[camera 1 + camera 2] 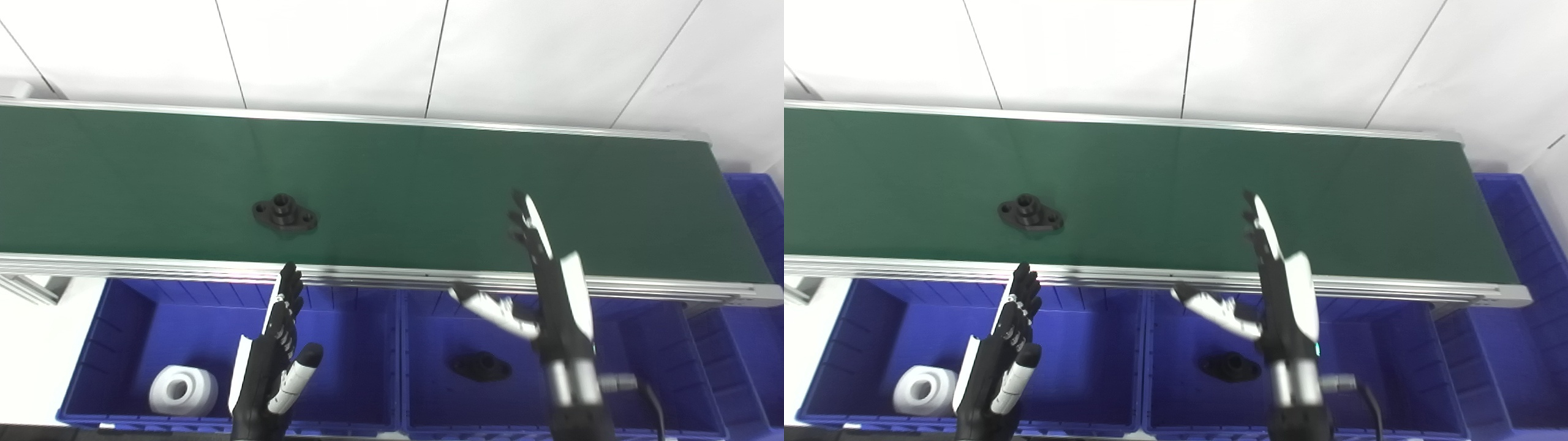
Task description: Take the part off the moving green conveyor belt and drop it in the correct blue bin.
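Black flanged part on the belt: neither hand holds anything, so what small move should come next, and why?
Probably the right hand, open and already reaching over the belt, should move left toward the black part, which lies just beyond the rail. The left hand, also open, is still above the left bin.

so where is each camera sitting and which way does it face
Left eye view: on the head, looking down at the green belt and blue bins; both open hands, left hand and right hand, rise from below.
Right eye view: beside it, a little to the right, same downward aim, same hands.
Shared: the black part on the belt.
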You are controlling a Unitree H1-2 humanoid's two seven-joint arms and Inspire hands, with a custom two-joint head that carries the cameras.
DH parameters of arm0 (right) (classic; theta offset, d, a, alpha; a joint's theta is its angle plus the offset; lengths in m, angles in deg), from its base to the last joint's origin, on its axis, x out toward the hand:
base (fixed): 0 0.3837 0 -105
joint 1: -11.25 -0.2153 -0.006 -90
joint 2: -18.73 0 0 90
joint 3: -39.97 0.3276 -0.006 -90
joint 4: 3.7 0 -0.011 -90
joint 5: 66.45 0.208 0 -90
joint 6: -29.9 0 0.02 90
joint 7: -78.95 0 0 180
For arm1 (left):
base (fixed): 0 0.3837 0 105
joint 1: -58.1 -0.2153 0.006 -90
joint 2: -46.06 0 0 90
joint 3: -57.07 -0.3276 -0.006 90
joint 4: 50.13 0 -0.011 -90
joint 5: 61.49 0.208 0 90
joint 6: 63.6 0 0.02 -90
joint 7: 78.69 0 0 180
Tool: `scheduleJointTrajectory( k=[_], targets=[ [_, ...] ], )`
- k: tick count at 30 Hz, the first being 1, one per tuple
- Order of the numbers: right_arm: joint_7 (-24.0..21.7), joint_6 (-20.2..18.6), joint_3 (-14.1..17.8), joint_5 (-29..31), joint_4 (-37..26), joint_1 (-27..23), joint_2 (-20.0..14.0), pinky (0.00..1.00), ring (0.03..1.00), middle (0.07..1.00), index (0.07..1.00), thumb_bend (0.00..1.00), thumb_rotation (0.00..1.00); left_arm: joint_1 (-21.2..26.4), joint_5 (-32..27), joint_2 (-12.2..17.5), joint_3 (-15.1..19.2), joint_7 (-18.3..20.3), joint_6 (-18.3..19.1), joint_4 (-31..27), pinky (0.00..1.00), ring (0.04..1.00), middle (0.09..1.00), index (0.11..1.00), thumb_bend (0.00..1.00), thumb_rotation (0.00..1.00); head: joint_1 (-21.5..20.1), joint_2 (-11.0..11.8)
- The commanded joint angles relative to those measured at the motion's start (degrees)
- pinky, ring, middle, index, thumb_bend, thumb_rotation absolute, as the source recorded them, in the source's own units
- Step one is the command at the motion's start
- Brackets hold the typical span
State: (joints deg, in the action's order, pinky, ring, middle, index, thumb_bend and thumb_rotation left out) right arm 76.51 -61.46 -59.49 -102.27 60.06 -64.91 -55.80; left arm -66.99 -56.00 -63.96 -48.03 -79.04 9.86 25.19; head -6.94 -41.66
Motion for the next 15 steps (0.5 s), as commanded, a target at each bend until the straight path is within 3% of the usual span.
scheduleJointTrajectory(
  k=[1, 7, 15],
  targets=[
    [-0.90, -2.38, -0.52, -4.38, 0.05, -3.87, -0.37, 0.75, 0.883, 0.941, 0.955, 0.89, 0.58, 0.38, 0.57, -0.63, -0.45, -0.35, -1.95, -0.68, 1.00, 1.000, 1.000, 1.000, 0.81, 0.79, 0.02, -0.07],
    [-2.03, -4.93, -1.52, -10.47, 6.00, -13.70, -1.62, 0.67, 0.833, 0.901, 0.923, 0.94, 0.56, 0.83, 0.11, -1.01, -0.41, -0.48, -2.38, 0.21, 1.00, 1.000, 1.000, 1.000, 0.84, 0.78, 0.14, 0.38],
    [-4.68, -9.23, -5.14, -18.86, 13.15, -24.02, -2.71, 0.65, 0.812, 0.897, 0.916, 0.96, 0.52, 1.24, 0.10, -0.84, -0.50, -0.31, -2.51, 0.82, 1.00, 1.000, 1.000, 1.000, 0.84, 0.78, 0.12, 0.54]
  ],
)
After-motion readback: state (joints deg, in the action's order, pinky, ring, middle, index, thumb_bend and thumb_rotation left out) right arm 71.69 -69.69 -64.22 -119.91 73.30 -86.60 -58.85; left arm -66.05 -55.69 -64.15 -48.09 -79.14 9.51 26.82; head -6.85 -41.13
